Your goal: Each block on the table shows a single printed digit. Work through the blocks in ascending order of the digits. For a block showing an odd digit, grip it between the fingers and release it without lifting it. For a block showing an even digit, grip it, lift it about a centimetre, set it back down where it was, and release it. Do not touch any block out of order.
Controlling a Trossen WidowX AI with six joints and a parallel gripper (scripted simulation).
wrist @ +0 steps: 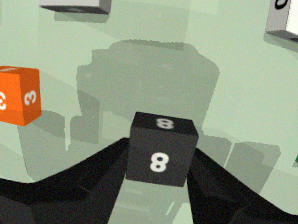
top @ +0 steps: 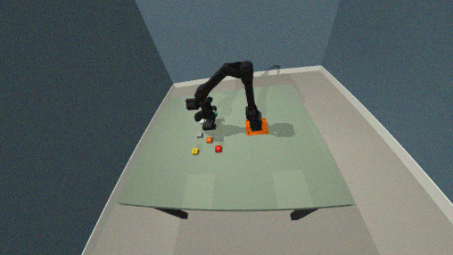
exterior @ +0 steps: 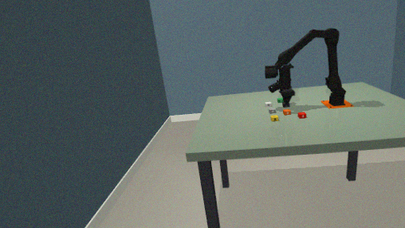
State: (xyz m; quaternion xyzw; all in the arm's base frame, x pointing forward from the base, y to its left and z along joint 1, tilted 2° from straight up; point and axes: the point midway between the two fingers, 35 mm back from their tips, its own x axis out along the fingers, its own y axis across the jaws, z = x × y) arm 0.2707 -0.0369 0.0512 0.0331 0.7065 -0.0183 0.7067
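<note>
The fingers (top: 209,127) (exterior: 286,104) are clamped on the black block (wrist: 161,150), one on its left side and one on its right in the wrist view. A white 8 shows on its top and on the face toward the camera. Whether its underside touches the desk (top: 250,183) (exterior: 239,133) (wrist: 245,75), I cannot tell.

Nearest around the grip, the orange block (top: 209,140) (exterior: 287,112) (wrist: 20,95) sits on the near side, showing a 3. The grey block (top: 200,135) (exterior: 272,112) (wrist: 76,6) lies to the left of the orange one, the white block (top: 201,120) (exterior: 269,104) (wrist: 292,20) to the far left, and the green block (top: 216,114) (exterior: 280,100) on the far side.

Farther out, the yellow block (top: 195,152) (exterior: 274,118) is near left and the red block (top: 218,149) (exterior: 301,115) near right; their digits are too small to read.

The black arm (top: 250,91) (exterior: 332,60) arches over from its orange base plate (top: 265,132) (exterior: 349,105) on the right.
</note>
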